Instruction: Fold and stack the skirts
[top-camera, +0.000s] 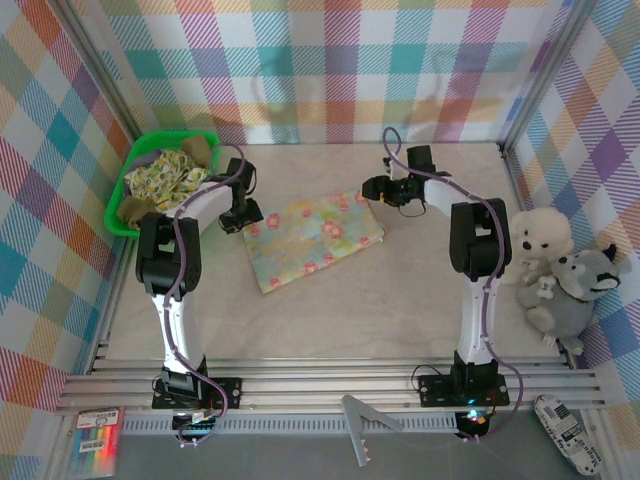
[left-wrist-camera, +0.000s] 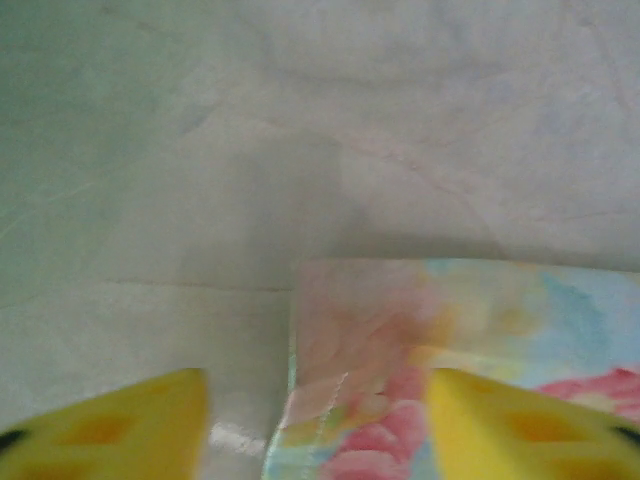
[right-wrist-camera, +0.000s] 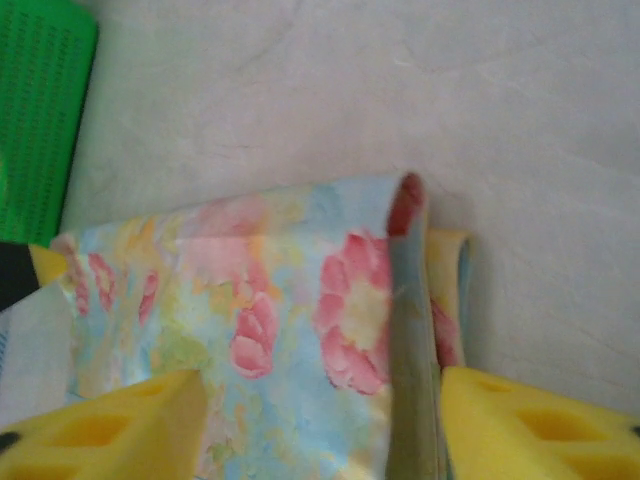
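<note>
- Top external: the folded floral skirt (top-camera: 312, 238) lies flat in the middle of the table (top-camera: 420, 300). My left fingers (top-camera: 240, 218) are at its far-left corner and my right fingers (top-camera: 378, 188) at its far-right corner. More cloth sits in the green basket (top-camera: 112, 215) at the table's far-left corner.
- Left wrist: the left fingers (left-wrist-camera: 150, 425) stand wide apart and grip nothing, with the skirt's corner (left-wrist-camera: 450, 320) lying between them.
- Right wrist: the right fingers (right-wrist-camera: 530, 425) stand equally wide and empty, straddling the skirt's doubled edge (right-wrist-camera: 410, 300).
- My reading: this skirt's fold is laid down. The next move calls for keeping both arms at the skirt, then closing the left fingers on it again.
</note>
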